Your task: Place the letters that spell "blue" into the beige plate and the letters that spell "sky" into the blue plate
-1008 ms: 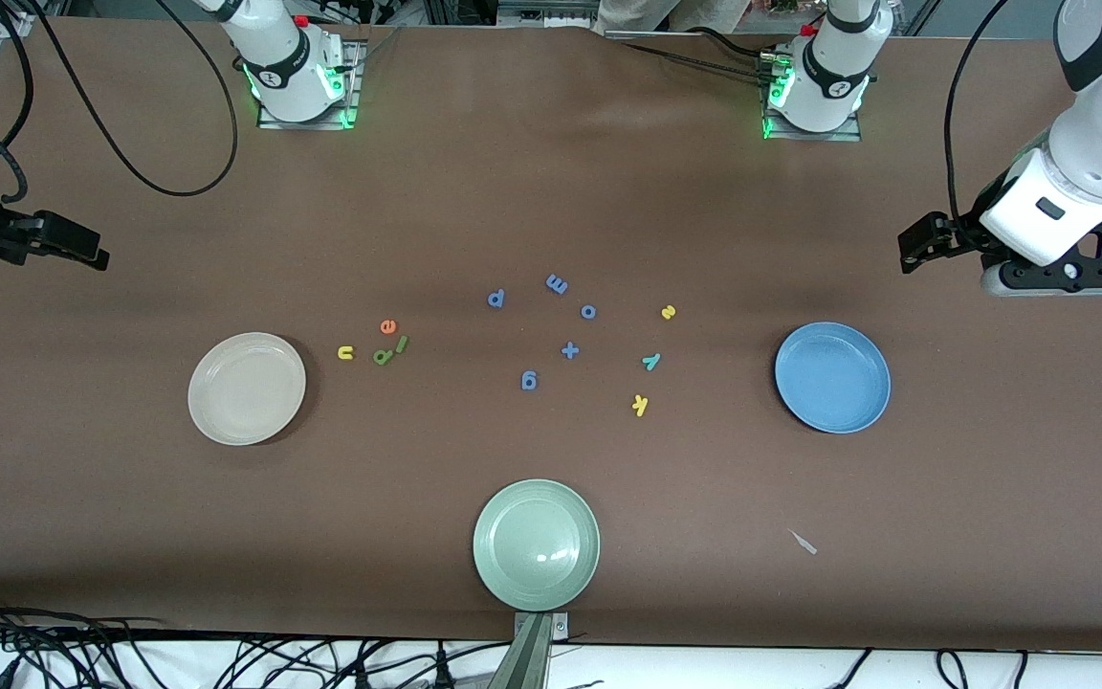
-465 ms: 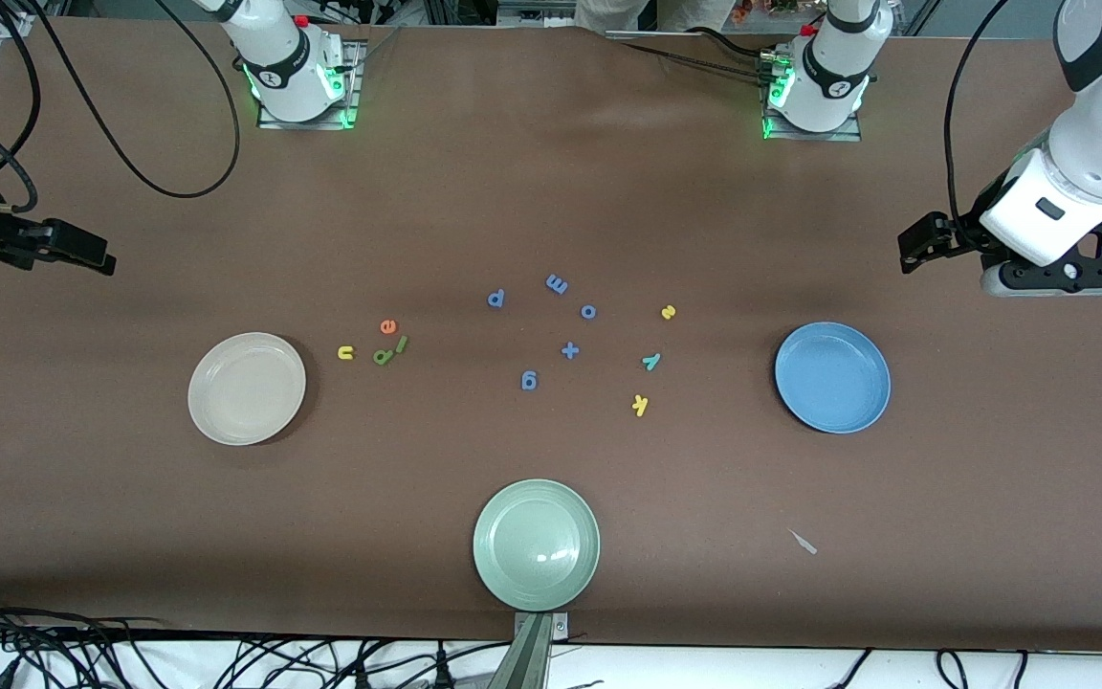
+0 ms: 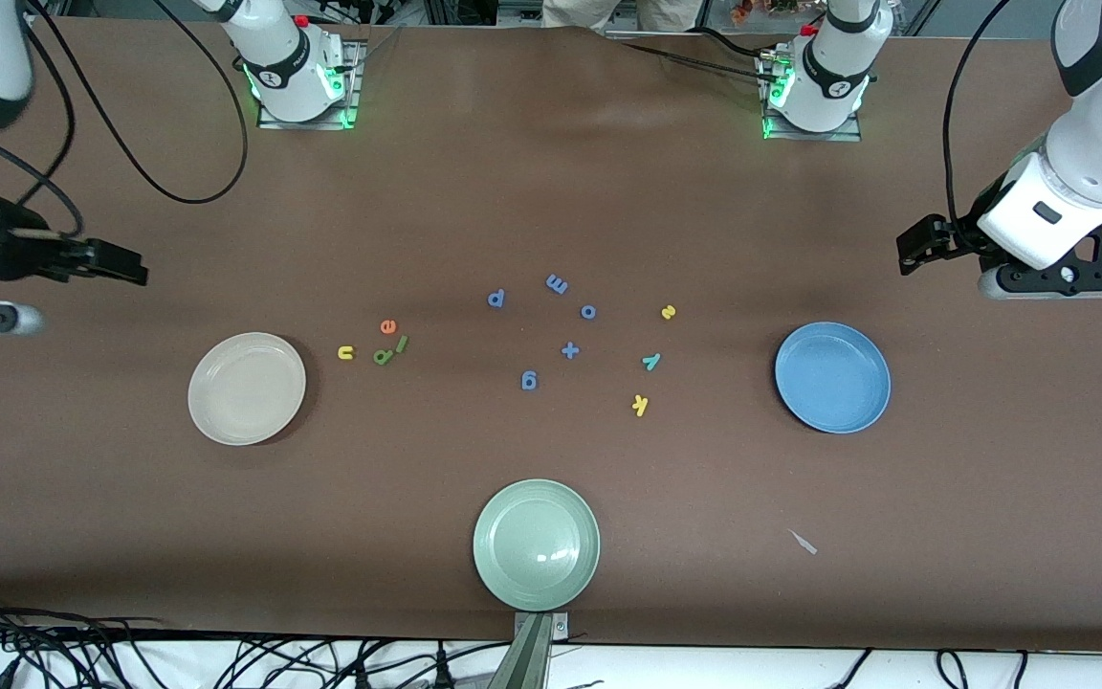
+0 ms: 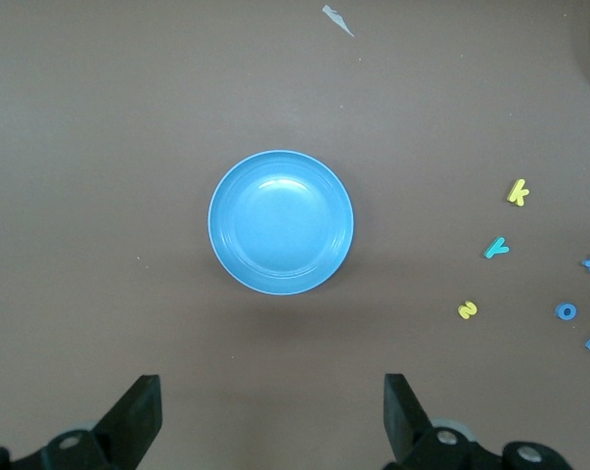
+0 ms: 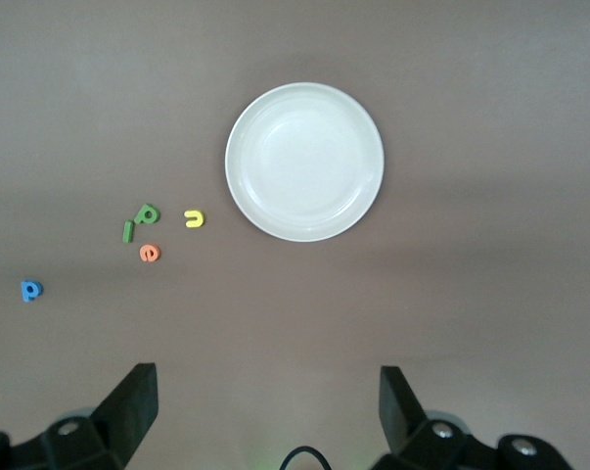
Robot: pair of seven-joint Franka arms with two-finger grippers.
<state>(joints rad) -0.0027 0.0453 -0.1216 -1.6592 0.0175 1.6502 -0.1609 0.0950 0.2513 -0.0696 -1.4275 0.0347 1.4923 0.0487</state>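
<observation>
The beige plate (image 3: 247, 388) (image 5: 304, 162) lies toward the right arm's end of the table. Beside it are the yellow u (image 3: 346, 353) (image 5: 194, 218), orange e (image 3: 388, 326) (image 5: 150, 253), olive b (image 3: 382, 357) (image 5: 147, 212) and light green l (image 3: 402, 344) (image 5: 127, 231). The blue plate (image 3: 832, 376) (image 4: 281, 222) lies toward the left arm's end, with the yellow s (image 3: 668, 312) (image 4: 467, 310), teal y (image 3: 651, 361) (image 4: 495, 248) and yellow k (image 3: 640, 405) (image 4: 518, 192) beside it. My right gripper (image 3: 125, 265) (image 5: 268, 406) hangs open and empty over bare table. My left gripper (image 3: 910, 251) (image 4: 273, 411) is likewise open and empty.
Blue letters p (image 3: 496, 299), m (image 3: 557, 283), o (image 3: 588, 311), g (image 3: 529, 380) and a plus sign (image 3: 569, 350) are scattered mid-table. A pale green plate (image 3: 537, 544) sits at the edge nearest the front camera. A small pale scrap (image 3: 804, 543) lies nearer than the blue plate.
My right gripper has moved in from the table's end toward the middle. The left arm has barely shifted. No letter or plate has moved.
</observation>
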